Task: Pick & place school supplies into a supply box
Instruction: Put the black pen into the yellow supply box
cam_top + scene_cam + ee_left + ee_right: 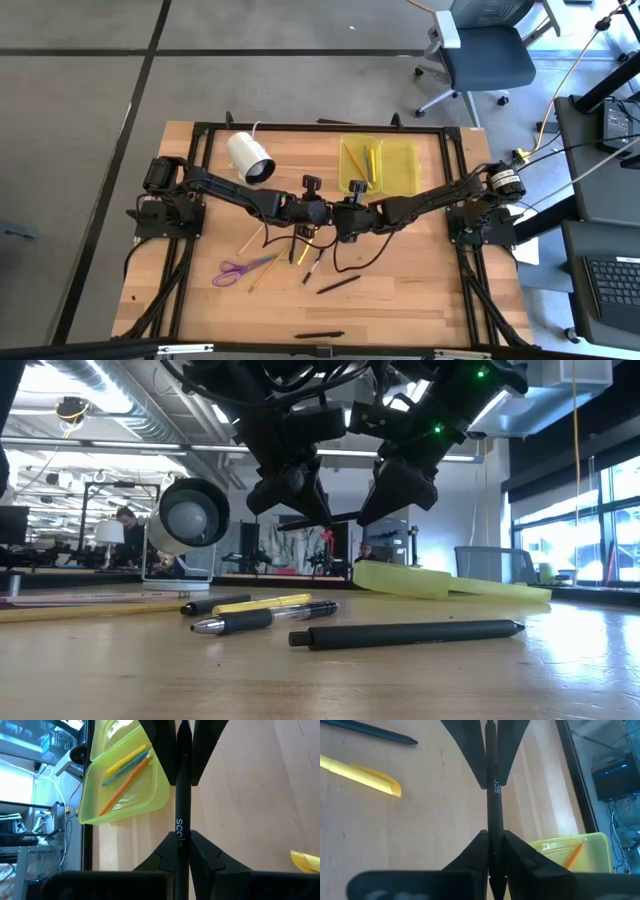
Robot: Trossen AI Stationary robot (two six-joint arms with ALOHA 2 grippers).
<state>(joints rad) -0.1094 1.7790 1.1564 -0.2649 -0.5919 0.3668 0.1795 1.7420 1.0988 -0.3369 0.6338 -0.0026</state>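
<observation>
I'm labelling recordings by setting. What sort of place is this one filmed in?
Probably an open-plan lab or office workspace: a wheeled office chair stands behind the wooden table, a keyboard sits on a side desk, and exposed ceiling ducts run above rows of distant workstations.

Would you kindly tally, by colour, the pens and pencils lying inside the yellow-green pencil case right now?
Yellow pen: 1
Blue pencil: 1
Orange pencil: 1
Total: 3, all in one half of the pencil case.
The black pen held above the table is not counted.
</observation>
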